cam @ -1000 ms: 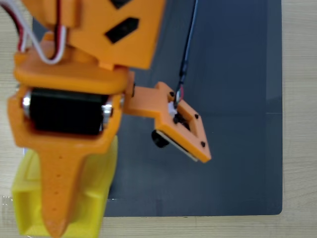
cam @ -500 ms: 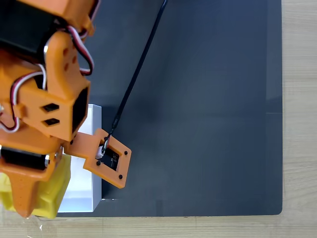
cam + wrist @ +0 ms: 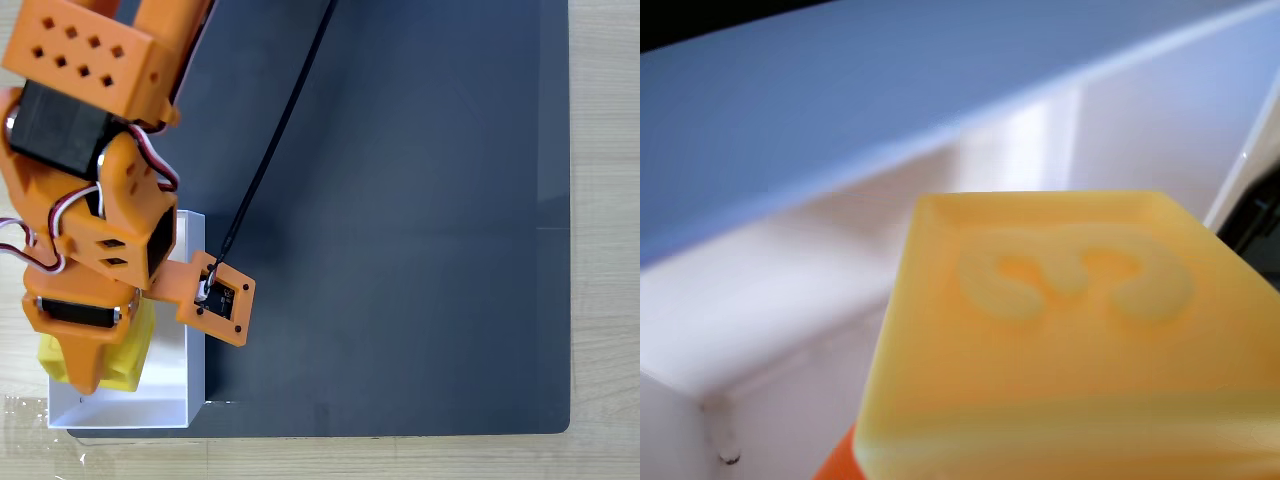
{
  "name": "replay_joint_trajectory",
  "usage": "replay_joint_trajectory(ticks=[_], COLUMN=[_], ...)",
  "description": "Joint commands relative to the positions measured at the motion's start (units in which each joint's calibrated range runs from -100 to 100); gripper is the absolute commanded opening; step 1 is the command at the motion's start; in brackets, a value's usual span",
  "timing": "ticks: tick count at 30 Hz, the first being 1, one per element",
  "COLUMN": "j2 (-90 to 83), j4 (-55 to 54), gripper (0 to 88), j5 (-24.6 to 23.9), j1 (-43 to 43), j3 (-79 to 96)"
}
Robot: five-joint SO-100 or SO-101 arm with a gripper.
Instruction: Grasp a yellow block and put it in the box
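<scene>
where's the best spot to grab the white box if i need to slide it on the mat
Probably the box's thin right wall, pinched from above with one finger inside and one outside. The fixed view shows it open-topped, with that wall exposed along the dark mat. The left part sits under the gripper holding the yellow block, so coming from the mat side looks clearer.

I see dark mat wide open, unobstructed right of arm. Black cable slants across it. Box walls hem lower left corner.
</scene>
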Motion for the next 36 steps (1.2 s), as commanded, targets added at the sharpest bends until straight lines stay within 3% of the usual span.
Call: replay_joint_trajectory(ticks=[1, 7, 12, 15, 28, 32, 36], j2=[0.39, 1.41, 1.33, 0.9, -11.22, -21.22, -33.42], j4=[-0.78, -0.52, -0.08, 0.0, 1.14, 9.86, 23.83], gripper=[24.0, 26.8, 44.2, 50.1, 50.3, 42.1, 20.5], j5=[2.72, 3.82, 3.77, 3.82, 1.72, -4.47, -10.3], j1=[-0.18, -0.18, -0.18, -0.26, -1.61, -3.88, -7.42], j3=[-3.34, -3.61, -3.07, -2.97, -2.88, -2.88, -1.71])
